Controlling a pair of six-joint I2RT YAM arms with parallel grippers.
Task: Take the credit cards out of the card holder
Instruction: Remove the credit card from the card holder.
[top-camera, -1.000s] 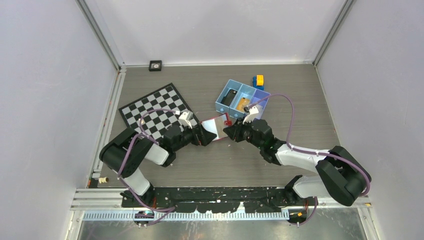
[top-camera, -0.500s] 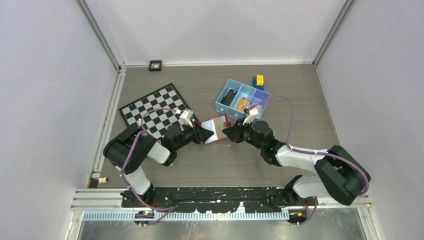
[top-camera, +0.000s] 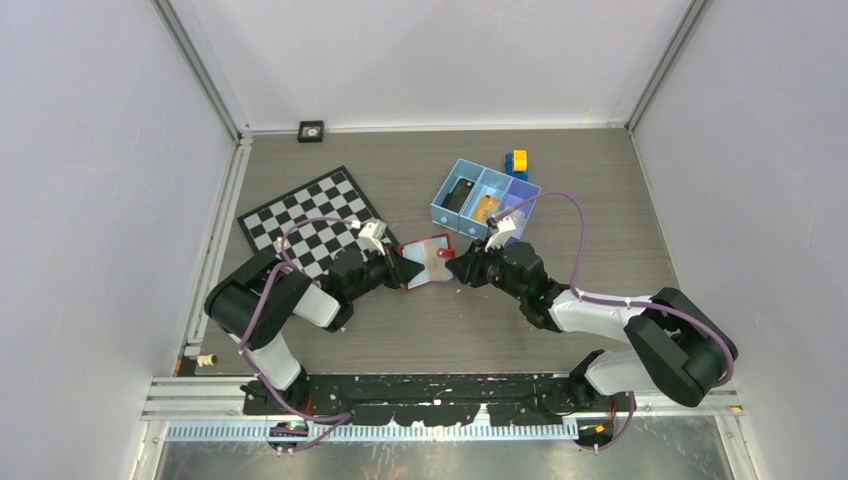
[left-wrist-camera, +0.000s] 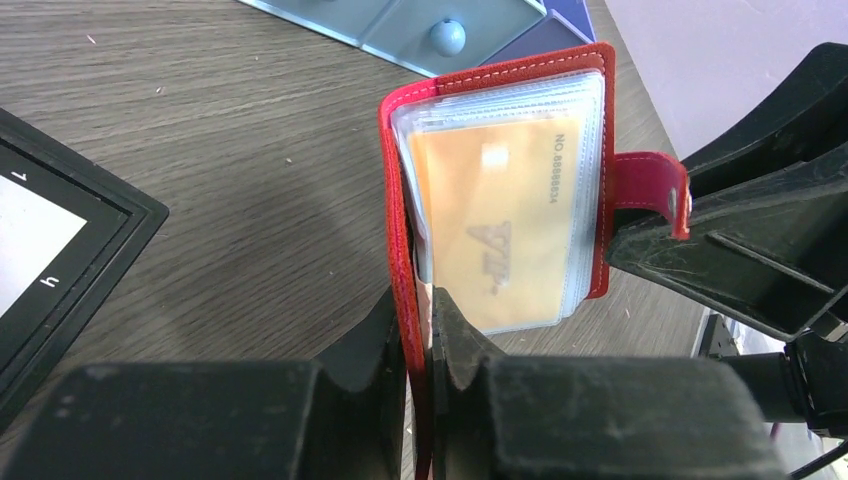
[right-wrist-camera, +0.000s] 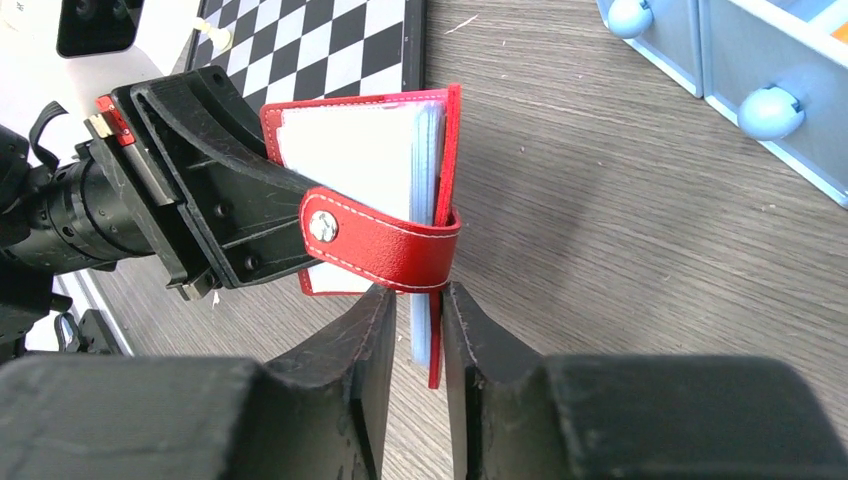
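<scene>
Reaching inward, left end effector (left-wrist-camera: 418, 305) clamps the card holder and right end effector (right-wrist-camera: 412, 305) is part open around it (opposite edges).

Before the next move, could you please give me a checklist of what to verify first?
1. Left hand grips the wallet: ok, shut on its red cover edge.
2. Right hand grips the wallet: not ok, part open around the opposite edge.
3. Snap tab undone: ok, it hangs free.
4. Orange card out of its clear sleeve: not ok, fully inside.
5. A hand free to pull the card: not ok, the left holds the wallet and the right is around its edge.
6. More cards behind it: cannot tell.
</scene>
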